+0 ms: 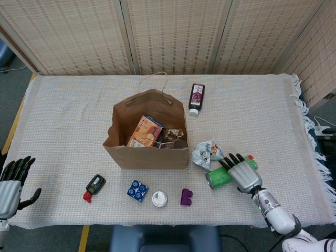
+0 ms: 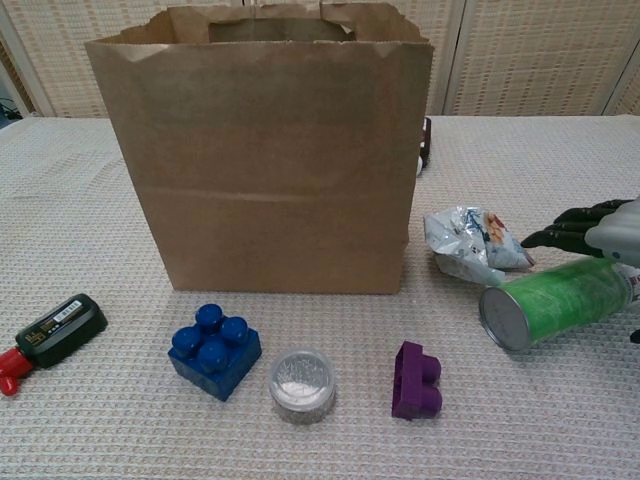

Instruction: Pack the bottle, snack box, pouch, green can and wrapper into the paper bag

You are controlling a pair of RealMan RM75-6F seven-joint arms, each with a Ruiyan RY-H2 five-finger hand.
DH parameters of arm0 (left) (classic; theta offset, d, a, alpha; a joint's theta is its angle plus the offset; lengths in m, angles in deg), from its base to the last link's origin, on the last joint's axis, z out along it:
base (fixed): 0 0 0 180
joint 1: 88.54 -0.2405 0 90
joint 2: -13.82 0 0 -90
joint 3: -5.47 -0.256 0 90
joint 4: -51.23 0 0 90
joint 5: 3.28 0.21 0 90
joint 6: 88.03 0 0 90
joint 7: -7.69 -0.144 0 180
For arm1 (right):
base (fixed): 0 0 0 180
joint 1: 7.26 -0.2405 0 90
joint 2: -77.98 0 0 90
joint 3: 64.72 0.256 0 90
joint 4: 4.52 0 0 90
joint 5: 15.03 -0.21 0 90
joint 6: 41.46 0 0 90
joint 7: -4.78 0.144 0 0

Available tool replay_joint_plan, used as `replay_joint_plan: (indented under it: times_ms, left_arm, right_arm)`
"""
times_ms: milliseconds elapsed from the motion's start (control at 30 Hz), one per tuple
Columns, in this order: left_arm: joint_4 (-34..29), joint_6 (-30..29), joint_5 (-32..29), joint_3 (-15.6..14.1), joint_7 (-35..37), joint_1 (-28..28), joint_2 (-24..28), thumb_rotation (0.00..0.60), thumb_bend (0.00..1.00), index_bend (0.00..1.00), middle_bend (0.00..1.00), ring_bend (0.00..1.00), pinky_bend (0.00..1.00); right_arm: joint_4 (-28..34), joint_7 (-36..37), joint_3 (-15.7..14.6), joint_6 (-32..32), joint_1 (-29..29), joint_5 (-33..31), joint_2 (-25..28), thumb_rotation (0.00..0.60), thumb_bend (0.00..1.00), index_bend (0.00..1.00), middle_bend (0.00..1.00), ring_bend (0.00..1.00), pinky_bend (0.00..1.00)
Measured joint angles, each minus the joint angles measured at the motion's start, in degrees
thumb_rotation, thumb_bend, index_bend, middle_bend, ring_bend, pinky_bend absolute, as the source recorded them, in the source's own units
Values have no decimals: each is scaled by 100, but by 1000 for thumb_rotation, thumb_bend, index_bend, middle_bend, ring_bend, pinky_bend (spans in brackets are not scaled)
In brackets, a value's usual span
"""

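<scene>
Your right hand [image 1: 243, 173] hovers over the green can [image 1: 223, 175], which lies on its side directly beneath your fingers [image 1: 234, 159], its metal end pointing away from your palm toward the paper bag [image 1: 148, 136]. The fingers look extended over the can, not wrapped round it, but neither view shows their undersides, so you cannot tell whether they touch it.

The can is the risk. It is a cylinder on its side, so a push from above without a closed grip would likely roll it out from under your fingertips toward the wrapper or the table's near edge. The wrapper [image 1: 207, 153] lies just beyond your fingertips, touching or nearly touching the can. Curl in carelessly and you may drag the crumpled foil along or pinch it against the can.

The bottle [image 1: 196, 98] lies well beyond your fingers, behind the bag on its far side.

The snack box [image 1: 146, 131] is already in the bag, with something dark and shiny just beside it that may be the pouch. The head view does not make it out, and the bag's front wall hides the contents in the chest view. That view also cuts off your right hand at the frame edge.

Your left hand [image 1: 12, 178] sits at the table's near corner, fingers apart, holding nothing.
</scene>
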Motion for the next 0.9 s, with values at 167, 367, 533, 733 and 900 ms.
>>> replay_joint_plan:
  times_ms: [167,367,533,733,900]
  left_arm:
    - [5,2,6,-2,17,3,3,600,331,0,0,0,0]
    - [5,7,2,-2,26,5,5,600,330,0,0,0,0]
    - [6,12,-1,-2,38,7,7,600,330,0,0,0,0]
    - [4,7,6,-5,31,6,8,600,330,0,0,0,0]
    - [-1,1,6,-5,-1,4,4,600,329,0,0,0,0]
  right_arm:
    - [-483,-326,59,-40,-58,-459,-490,600,63,3,81,26,166]
    - [-765,-170,121,122,-29,-321,-799,600,224,565,534,546,678]
    - [-802,531,163,443,72,401,-749,600,266,684,622,644,755]
    - [-358,1174,355,944,233,792,-109,600,267,684,622,644,756]
    - [30,1711,671,1475,410,895,373,600,268,684,623,644,756]
